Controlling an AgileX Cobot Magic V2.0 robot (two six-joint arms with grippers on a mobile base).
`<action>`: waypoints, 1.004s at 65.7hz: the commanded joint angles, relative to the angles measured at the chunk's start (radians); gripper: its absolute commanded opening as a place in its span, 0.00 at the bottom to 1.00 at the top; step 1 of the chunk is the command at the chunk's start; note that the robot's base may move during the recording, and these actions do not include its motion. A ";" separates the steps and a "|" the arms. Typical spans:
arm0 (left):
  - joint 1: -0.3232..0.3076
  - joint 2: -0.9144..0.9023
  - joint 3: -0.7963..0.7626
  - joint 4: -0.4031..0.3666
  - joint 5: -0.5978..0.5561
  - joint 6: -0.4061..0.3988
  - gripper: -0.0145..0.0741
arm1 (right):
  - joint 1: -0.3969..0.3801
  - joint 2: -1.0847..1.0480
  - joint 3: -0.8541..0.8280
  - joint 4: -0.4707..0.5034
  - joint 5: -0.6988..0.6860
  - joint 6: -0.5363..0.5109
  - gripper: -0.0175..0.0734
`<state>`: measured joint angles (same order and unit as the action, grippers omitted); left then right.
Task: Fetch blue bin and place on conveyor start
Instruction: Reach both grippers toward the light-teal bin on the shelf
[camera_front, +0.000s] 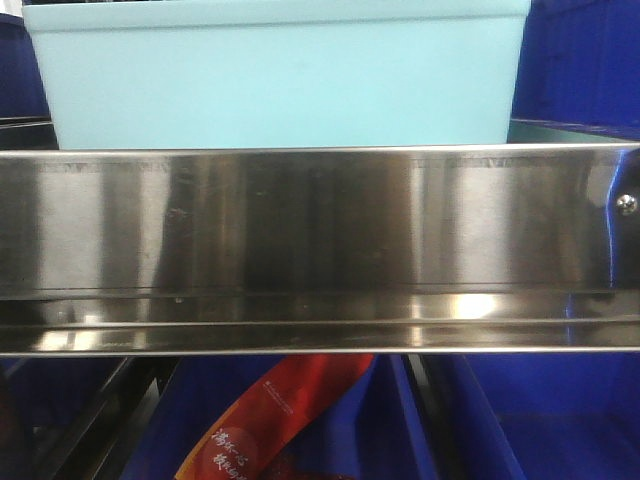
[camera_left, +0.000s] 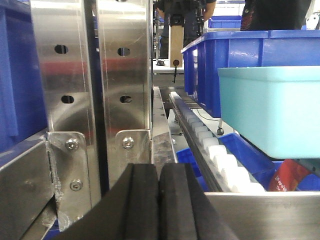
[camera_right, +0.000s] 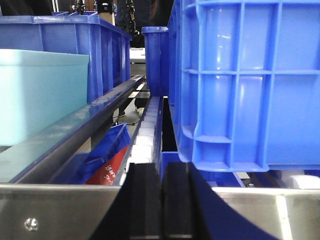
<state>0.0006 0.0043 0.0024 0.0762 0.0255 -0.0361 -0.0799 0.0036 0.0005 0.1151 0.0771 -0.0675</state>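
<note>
The blue bin (camera_front: 280, 80) sits just behind the stainless-steel shelf rail (camera_front: 300, 230), with dark-blue ribbed bins (camera_right: 240, 85) beside it. The left hand (camera_left: 159, 172) and right hand (camera_right: 162, 172) are each pressed together, empty.

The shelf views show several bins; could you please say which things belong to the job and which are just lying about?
Job: blue bin, left gripper, right gripper; conveyor start not in view.
Lying about: dark blue ribbed bins, steel shelf rail, red packet, white rollers.
</note>
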 joint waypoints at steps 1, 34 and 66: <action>0.004 -0.004 -0.002 -0.005 -0.013 0.000 0.04 | 0.000 -0.004 0.000 0.002 -0.025 -0.007 0.01; 0.004 -0.004 -0.002 -0.003 -0.034 0.000 0.04 | 0.000 -0.004 0.000 0.002 -0.025 -0.007 0.01; 0.004 -0.004 -0.009 -0.021 -0.200 0.000 0.04 | 0.000 -0.004 -0.028 0.005 -0.110 -0.003 0.01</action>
<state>0.0006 0.0043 0.0024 0.0709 -0.1287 -0.0361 -0.0799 0.0036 0.0000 0.1151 -0.0276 -0.0675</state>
